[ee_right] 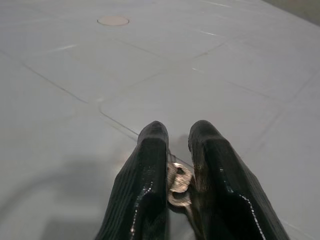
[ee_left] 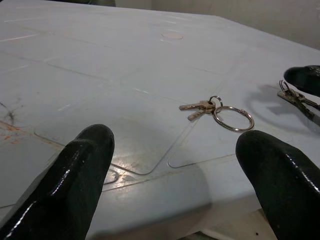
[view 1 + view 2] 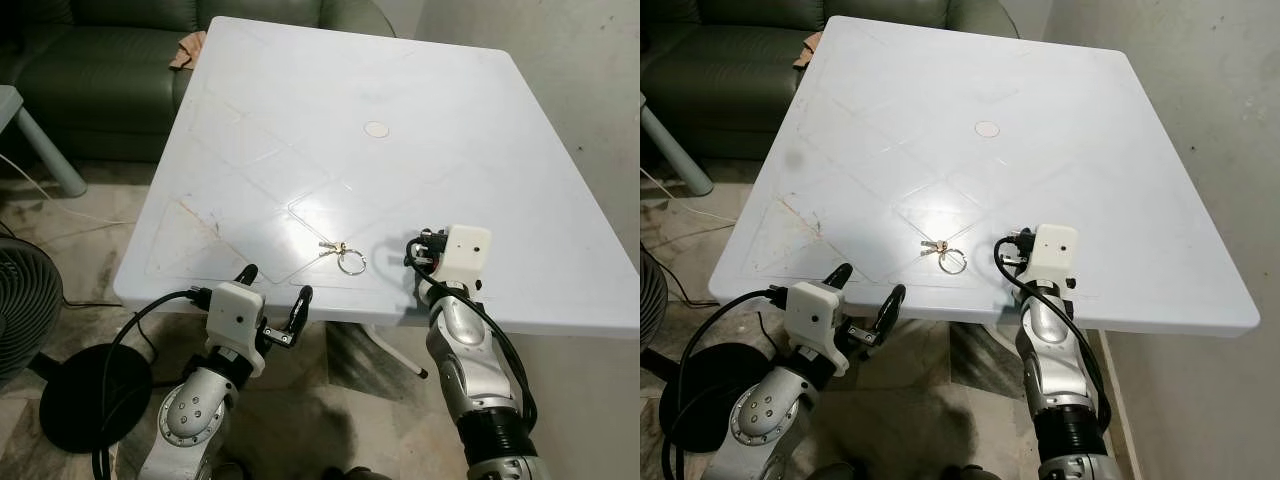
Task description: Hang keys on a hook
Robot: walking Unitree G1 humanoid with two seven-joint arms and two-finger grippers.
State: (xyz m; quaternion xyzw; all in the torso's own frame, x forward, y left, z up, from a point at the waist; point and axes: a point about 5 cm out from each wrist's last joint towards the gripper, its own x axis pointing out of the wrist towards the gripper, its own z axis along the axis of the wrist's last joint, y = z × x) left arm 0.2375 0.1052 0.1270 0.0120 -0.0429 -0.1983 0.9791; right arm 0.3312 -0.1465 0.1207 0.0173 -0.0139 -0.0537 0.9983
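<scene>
- Left gripper (image 3: 277,283) nearest the camera, at the near edge of the white table (image 3: 300,130); fingers spread wide, holding nothing.
- Keys (image 3: 343,254) on a ring lie flat on the table near that edge, between both grippers, untouched.
- Right gripper (image 1: 177,145) over the table just beside them, fingers pinched on a small metal piece (image 1: 178,184); what it is, unclear.
- Progress: early. Keys not yet lifted; pickup and hanging remain.

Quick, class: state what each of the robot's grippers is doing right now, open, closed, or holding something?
Left gripper: open, holding nothing, at the table's near edge.
Right gripper: closed on a small metal piece; what it is cannot be told.
</scene>
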